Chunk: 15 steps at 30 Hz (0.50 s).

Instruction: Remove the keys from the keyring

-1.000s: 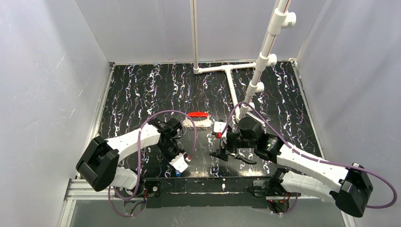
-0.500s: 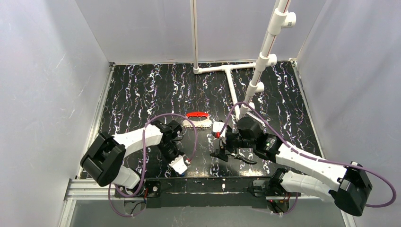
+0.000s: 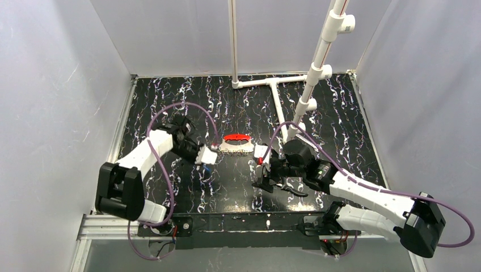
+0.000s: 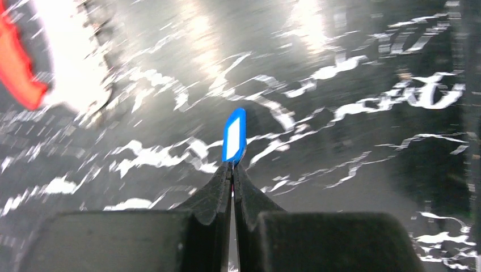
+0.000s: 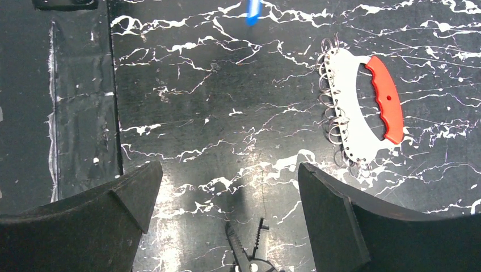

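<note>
My left gripper (image 4: 233,165) is shut on the tiny key with the blue head (image 4: 234,135), which sticks out past the fingertips. In the top view the left gripper (image 3: 207,161) is just left of the red keyring (image 3: 236,137). The keyring (image 5: 387,101) lies on the table joined to a flat white piece (image 5: 351,107) fringed with several small wire rings; I cannot make out a bunch of silvery keys. It shows blurred in the left wrist view (image 4: 17,71). My right gripper (image 5: 228,170) is open and empty, hovering right of the keyring (image 3: 265,173).
Black-handled pliers (image 5: 248,252) lie on the black marbled table under the right gripper, also seen from above (image 3: 294,191). A white pipe frame (image 3: 309,85) stands at the back right. White walls close in three sides.
My left arm has swung from the table's front edge back and left, carrying the blue-headed key to beside the keyring. The right arm has barely moved.
</note>
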### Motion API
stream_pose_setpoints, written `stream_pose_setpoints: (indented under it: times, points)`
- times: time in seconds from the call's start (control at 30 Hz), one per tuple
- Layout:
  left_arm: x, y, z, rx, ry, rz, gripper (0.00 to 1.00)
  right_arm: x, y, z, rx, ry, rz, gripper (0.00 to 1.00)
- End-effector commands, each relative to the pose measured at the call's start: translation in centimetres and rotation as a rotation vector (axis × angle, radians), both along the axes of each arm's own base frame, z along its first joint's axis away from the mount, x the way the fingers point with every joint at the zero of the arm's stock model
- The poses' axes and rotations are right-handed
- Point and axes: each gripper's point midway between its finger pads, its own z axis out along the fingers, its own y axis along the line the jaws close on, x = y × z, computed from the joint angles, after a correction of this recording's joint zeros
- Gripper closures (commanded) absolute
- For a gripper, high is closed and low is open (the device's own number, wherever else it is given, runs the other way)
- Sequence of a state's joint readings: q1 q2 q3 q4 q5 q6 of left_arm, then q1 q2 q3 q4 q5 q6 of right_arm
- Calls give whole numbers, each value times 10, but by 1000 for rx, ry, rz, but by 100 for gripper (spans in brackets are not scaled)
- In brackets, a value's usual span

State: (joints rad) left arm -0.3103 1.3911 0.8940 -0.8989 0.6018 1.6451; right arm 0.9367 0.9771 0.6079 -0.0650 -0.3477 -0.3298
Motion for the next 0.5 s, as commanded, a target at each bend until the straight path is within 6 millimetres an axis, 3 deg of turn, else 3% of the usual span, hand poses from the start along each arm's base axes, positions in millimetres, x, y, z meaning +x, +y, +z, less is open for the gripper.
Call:
stream_pose_setpoints:
  times: [0.0,0.1,0.23,0.37,0.47]
  points:
    - [56,13,13,-38,12,275,100,10,8,17,44,-50,-17,2]
    - [95,28,8,-22,-13,396,100,11,8,16,40,-50,-19,2]
    - [126,42,-5,12,-25,462,100,12,7,13,30,-47,-24,2]
    - [135,50,-17,49,-11,495,100,17,7,11,30,-25,-70,2]
    - [126,51,-23,60,2,474,100,19,7,5,18,4,-99,2]
